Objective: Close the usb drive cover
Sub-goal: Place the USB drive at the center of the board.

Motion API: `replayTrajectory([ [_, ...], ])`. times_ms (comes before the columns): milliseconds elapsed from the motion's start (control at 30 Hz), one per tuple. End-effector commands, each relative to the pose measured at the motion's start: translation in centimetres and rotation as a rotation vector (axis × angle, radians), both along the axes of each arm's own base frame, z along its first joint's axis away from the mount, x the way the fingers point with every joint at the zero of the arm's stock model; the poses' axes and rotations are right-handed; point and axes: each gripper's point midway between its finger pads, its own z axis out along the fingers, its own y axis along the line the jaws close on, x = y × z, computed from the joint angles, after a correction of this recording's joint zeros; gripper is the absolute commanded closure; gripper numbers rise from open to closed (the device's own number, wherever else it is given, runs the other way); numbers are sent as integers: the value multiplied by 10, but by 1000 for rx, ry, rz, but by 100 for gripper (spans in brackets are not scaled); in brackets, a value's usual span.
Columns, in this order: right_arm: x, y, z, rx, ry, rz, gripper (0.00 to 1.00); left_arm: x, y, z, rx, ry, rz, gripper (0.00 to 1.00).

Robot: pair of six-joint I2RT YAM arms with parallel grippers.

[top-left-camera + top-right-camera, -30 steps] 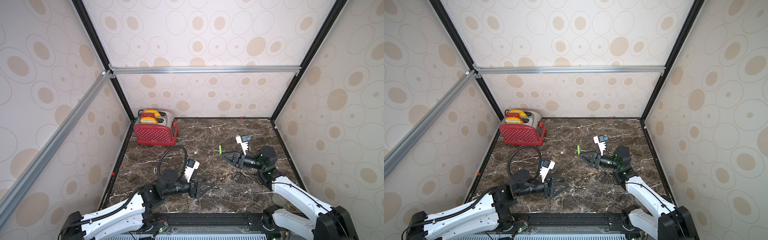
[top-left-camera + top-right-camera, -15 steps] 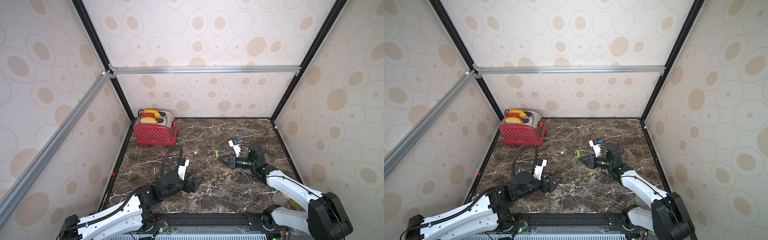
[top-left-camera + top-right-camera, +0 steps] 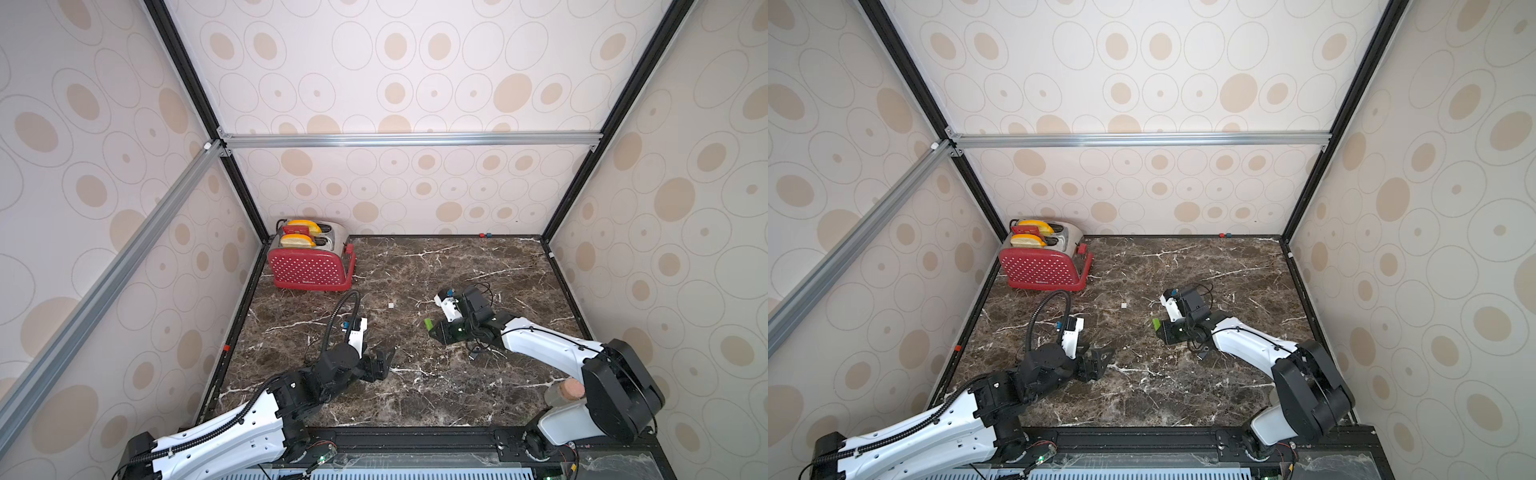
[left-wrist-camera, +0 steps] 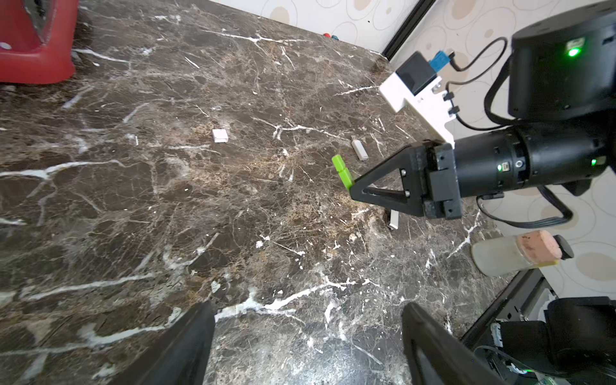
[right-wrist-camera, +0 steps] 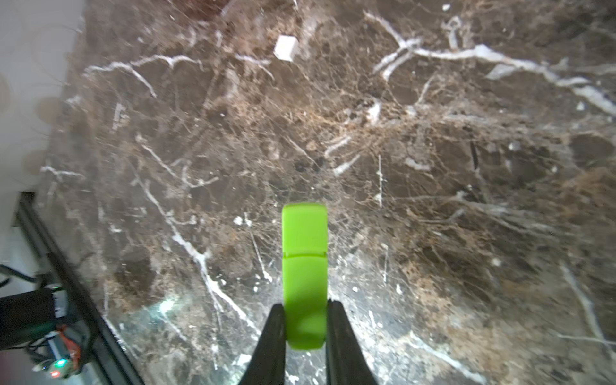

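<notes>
Your right jaws pinch the green usb drive (image 5: 304, 276), cover (image 5: 304, 226) on; your left jaws stand wide and empty.

Both arms wear white shells over black joints: the left arm (image 3: 232, 430), lower left, carries a ribbed black hose (image 3: 331, 320), while the right arm (image 3: 548, 345) shows a green light (image 4: 572, 51) and black triangular fingers (image 4: 413, 180).

Wide open tabletop (image 3: 436, 386); toaster (image 3: 309, 270) in far corner

Green usb drive (image 3: 427, 323) clamped in right pincer (image 3: 432, 329), left pincer (image 3: 385, 360) empty, apart
</notes>
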Motion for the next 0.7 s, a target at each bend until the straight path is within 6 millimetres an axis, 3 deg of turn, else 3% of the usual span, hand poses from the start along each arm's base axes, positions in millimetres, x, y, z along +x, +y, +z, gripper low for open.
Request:
replayTrajectory([
  [0, 3, -20, -17, -186, -14, -32, 100, 7, 8, 16, -11, -26, 51, 11],
  [300, 6, -34, -42, -423, -15, -44, 100, 7, 9, 12, -2, -26, 50, 11],
  [667, 8, -38, -59, -516, 1, -47, 100, 6, 10, 11, 14, -20, 49, 11],
])
